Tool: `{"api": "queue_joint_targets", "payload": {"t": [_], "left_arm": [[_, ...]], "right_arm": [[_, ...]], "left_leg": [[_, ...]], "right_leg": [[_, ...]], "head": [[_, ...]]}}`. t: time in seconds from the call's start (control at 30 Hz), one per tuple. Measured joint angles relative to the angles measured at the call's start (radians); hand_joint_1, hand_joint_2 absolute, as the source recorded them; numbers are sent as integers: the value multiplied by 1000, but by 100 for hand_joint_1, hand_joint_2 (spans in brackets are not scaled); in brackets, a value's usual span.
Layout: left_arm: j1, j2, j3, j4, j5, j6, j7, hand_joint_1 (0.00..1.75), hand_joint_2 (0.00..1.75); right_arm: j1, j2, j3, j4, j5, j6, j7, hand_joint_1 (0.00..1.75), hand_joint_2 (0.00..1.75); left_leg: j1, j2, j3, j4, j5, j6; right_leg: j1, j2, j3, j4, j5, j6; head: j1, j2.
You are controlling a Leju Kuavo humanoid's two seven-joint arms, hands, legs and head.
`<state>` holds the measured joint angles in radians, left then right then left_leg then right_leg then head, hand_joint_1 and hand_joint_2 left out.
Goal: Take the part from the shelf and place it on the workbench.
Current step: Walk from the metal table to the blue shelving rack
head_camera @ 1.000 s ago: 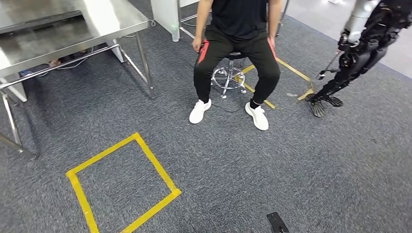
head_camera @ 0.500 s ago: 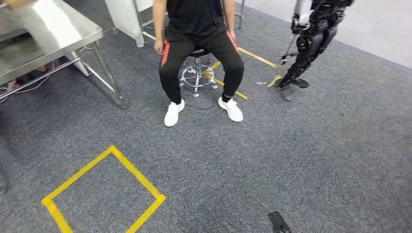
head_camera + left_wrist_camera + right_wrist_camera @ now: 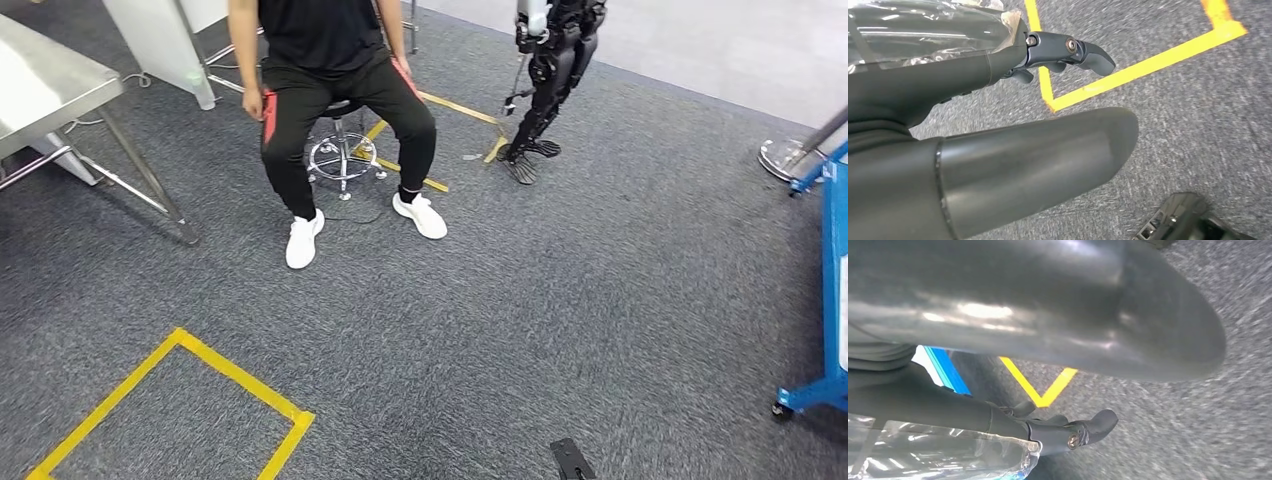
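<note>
Blue frame (image 3: 832, 300) newly at right as view turned, seated person (image 3: 330, 90) further left, both hands' fingers (image 3: 1088, 52) loosely apart, holding nothing

No legible text or labels anywhere.

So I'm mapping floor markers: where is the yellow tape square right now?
In the head view the yellow tape square lies on the grey carpet at lower left, in front of the seated person's white shoes.

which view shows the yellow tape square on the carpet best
The head view: the yellow tape square lies flat on the grey carpet with three sides visible. The left wrist view catches two corners behind the left hand; the right wrist view a small corner.
</note>
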<state>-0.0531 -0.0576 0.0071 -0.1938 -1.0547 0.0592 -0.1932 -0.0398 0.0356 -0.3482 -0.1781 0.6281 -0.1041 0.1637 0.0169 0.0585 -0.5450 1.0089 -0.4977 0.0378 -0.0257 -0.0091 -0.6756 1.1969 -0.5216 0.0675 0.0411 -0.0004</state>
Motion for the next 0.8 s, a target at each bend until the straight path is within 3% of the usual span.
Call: {"api": "queue_joint_targets", "payload": {"t": [0.03,0.1,0.13,0.2,0.27,0.33,0.4,0.43,0.47,0.5,0.57,0.63,0.7,0.73,0.8], "left_arm": [[-1,0,0,0,0,0,0,0,0],[-2,1,0,0,-1,-1,0,0,0],[-2,1,0,0,-2,-1,0,0,0],[-5,1,0,0,-3,-1,0,0,0],[-6,0,0,0,-3,0,0,0,0],[-3,1,0,0,-3,0,0,0,0],[3,1,0,1,-3,0,0,0,0],[5,1,-1,1,-3,0,0,0,0],[5,1,-1,1,-3,0,1,0,0],[5,1,-1,1,-3,0,1,0,0],[4,1,-1,1,-3,0,1,0,0],[5,1,-1,2,-3,0,1,0,0],[4,1,0,2,-3,0,1,0,0],[3,1,0,2,-3,0,1,0,0],[2,0,0,1,-3,1,2,0,0]], "right_arm": [[-1,0,0,0,1,0,0,0,0],[-5,-1,0,0,4,0,0,0,0],[-6,-1,0,0,6,0,0,0,0],[-2,-1,0,0,10,0,1,0,0],[0,0,-1,0,12,0,2,0,0],[-2,1,-1,0,14,0,2,0,0],[-3,1,-1,0,15,0,2,0,0],[-2,1,-1,0,15,0,3,0,0],[-1,1,-1,0,15,0,3,0,0],[0,1,-1,0,15,0,3,0,0],[-1,2,-1,0,15,1,3,0,0],[-3,2,-1,0,15,1,3,0,0],[-1,1,-1,0,15,1,3,0,0],[2,1,-1,0,15,1,3,0,0],[2,2,-1,0,15,1,4,0,0]], "left_leg": [[-2,11,2,0,-2,-4],[-7,29,8,0,-7,-15],[-9,38,11,-1,-8,-21],[-7,48,15,-3,-10,-33],[-1,15,4,27,-36,-42],[2,-38,-44,135,-100,-45],[3,-59,-106,261,-150,-45],[3,-61,-121,287,-150,-45],[3,-62,-118,274,-128,-44],[3,-67,-97,227,-93,-42],[8,-112,-39,96,-28,-36],[8,-147,-12,29,-9,-31],[3,-133,-11,21,-8,-22],[2,-122,-9,16,-5,-14],[2,-94,-3,5,1,0]], "right_leg": [[0,-23,43,-76,21,5],[6,-54,102,-176,47,2],[11,-58,108,-188,50,-5],[9,-36,105,-189,55,-19],[0,-15,104,-193,61,-34],[-1,6,103,-194,63,-47],[3,31,103,-194,64,-53],[4,44,103,-193,64,-53],[5,58,104,-192,64,-53],[6,71,106,-191,64,-53],[8,97,103,-184,63,-50],[10,120,92,-179,64,-41],[8,140,80,-181,69,-27],[7,130,74,-176,69,-21],[10,78,42,-121,43,-19]], "head": [[0,0],[-1,0],[-2,0],[-4,0],[-5,0],[-8,0],[-9,0],[-9,0],[-9,0],[-9,0],[-9,0],[-8,0],[-8,0],[-8,0],[-3,0]]}}
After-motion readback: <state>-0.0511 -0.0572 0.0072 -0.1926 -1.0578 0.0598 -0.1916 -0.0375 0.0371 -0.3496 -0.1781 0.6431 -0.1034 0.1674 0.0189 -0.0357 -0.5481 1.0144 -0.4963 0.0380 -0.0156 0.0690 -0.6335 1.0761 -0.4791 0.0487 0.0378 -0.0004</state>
